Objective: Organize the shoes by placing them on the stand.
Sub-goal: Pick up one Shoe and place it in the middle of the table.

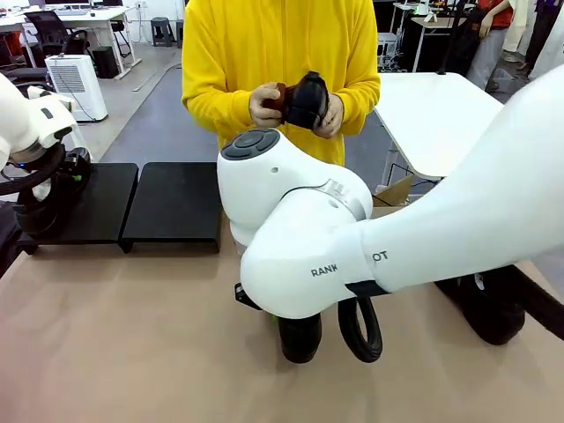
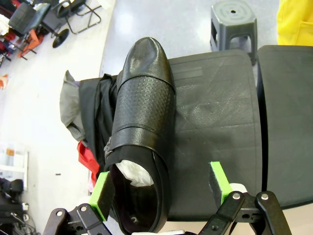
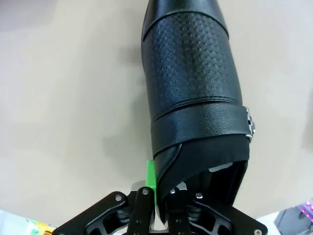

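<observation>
At the far left of the tan worktop (image 1: 132, 335), the matte black stand (image 2: 215, 112) of flat platforms carried one shoe (image 2: 144, 98) by its left edge. It had a smooth leather toe, a perforated band and a strap, with crumpled white paper (image 2: 134, 171) filling its opening. The left pincer (image 2: 161, 188) stood spread wide around that shoe's heel, one green pad just beside the leather and the other well apart. Near the middle, the right pincer (image 3: 159, 183) was pressed together on the collar of a second shoe (image 3: 190, 73). At the far side, a person's hands (image 1: 263, 106) held a third shoe (image 1: 306, 100).
</observation>
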### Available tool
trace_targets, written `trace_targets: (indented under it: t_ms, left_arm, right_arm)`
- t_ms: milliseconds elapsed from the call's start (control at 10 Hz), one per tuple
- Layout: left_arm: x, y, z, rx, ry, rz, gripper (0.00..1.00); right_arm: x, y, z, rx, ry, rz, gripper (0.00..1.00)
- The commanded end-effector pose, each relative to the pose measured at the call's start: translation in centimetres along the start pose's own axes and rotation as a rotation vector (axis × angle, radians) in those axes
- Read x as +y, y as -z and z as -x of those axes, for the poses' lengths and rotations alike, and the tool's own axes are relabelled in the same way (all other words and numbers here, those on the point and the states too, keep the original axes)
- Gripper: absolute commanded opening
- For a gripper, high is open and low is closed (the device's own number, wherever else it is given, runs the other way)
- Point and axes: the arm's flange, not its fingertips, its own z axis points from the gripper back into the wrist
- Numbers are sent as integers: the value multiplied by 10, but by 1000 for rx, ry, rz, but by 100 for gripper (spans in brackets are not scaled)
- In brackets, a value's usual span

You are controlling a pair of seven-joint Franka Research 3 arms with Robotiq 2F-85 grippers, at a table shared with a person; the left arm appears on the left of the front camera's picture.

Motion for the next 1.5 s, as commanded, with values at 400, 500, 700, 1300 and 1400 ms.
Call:
trace_targets:
  t_ms: [400, 500, 700, 1300, 1400]
  left_arm:
    - [3, -2, 0, -4, 10, -3, 100]
    - [3, -2, 0, -4, 10, -3, 100]
    - [3, -2, 0, -4, 10, -3, 100]
    - [3, -2, 0, -4, 10, -3, 100]
    - [3, -2, 0, -4, 10, -3, 100]
  right_arm:
    - [15, 1, -18, 53, 64, -63, 14]
    - [16, 2, -19, 68, 75, -70, 32]
    - [19, 5, -21, 89, 73, -89, 67]
    - [8, -12, -17, 80, 112, -109, 100]
    - [8, -12, -17, 80, 112, -109, 100]
